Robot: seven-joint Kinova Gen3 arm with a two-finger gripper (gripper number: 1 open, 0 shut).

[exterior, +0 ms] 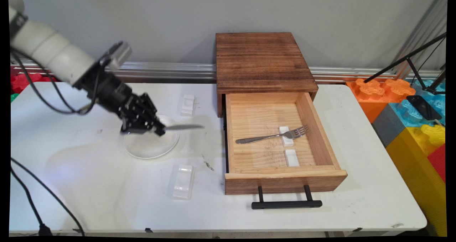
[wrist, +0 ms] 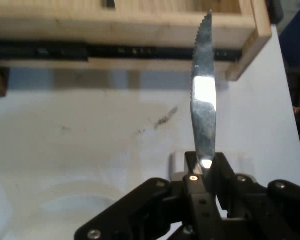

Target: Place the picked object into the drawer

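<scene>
I see my gripper (exterior: pixel 159 129) clamped on a steel table knife (exterior: pixel 185 127), its serrated, glinting blade sticking out level toward the open wooden drawer (exterior: pixel 281 178). It hangs over a white plate (exterior: pixel 151 150) on the white table (exterior: pixel 356 206). Inside the drawer a fork (exterior: pixel 272 136) lies propped on a small white rest (exterior: pixel 286 136).

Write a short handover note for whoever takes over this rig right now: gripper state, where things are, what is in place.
Gripper: shut on the knife, blade pointing toward the drawer, held above the white plate.
Drawer: open; the fork lies inside, tines on a white rest; a second rest is bare.
Two white rests stand on the table.
</scene>
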